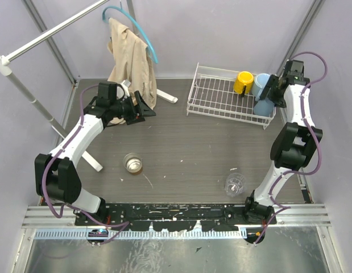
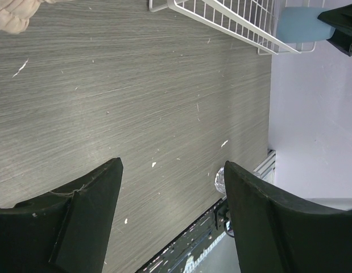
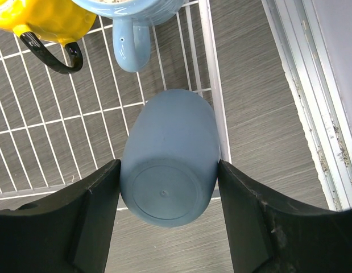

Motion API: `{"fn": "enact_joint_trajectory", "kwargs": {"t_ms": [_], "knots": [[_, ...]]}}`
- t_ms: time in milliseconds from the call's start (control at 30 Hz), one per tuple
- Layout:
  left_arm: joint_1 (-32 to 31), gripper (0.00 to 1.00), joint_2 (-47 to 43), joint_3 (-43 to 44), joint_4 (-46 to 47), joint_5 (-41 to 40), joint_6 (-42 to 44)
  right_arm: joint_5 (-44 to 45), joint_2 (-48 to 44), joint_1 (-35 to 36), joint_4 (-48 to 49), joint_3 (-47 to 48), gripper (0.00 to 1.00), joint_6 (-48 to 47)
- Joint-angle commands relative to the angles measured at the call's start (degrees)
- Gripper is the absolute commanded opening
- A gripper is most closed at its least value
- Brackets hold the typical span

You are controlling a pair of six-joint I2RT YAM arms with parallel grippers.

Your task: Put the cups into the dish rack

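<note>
The white wire dish rack (image 1: 215, 94) stands at the back right and holds the yellow-orange mug (image 1: 243, 82) and the light blue handled mug (image 1: 260, 83). The small light blue tumbler (image 3: 167, 159) leans bottom-up at the rack's right front corner (image 3: 50, 131). My right gripper (image 3: 169, 165) holds the tumbler with a finger on each side. The silvery metal cup (image 1: 132, 163) and the clear glass cup (image 1: 235, 184) stand on the table near the front. My left gripper (image 1: 146, 108) is open and empty above the table's left middle (image 2: 173, 170).
A white pole clothes stand (image 1: 28, 94) with a beige cloth (image 1: 130, 62) on a teal hanger fills the back left. A foot of the stand (image 1: 93, 162) lies left of the metal cup. A metal rail (image 1: 176, 219) runs along the near edge.
</note>
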Motion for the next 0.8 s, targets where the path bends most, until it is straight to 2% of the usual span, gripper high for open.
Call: {"fn": "enact_joint_trajectory", "kwargs": {"t_ms": [0,600,700,767], "knots": [[0.1,0.79,1.0,1.3,-0.6,0.3,0.9,-1.0,-0.2,-0.2,3.5,-0.7,0.14,0.0],[0.1,0.8,1.3,1.2,-0.9,-0.2,1.0,2.0,1.0,0.9,7.3,-3.7,0.13,0.0],[0.0,0.8,1.4,1.4,-1.2,-0.1,1.2,2.6,1.6,1.3,6.9,-3.6,0.19,-0.2],[0.1,0.8,1.5,1.5,-1.4,-0.2,1.3,3.4,1.8,1.7,6.7,-3.6,0.29,-0.7]]}}
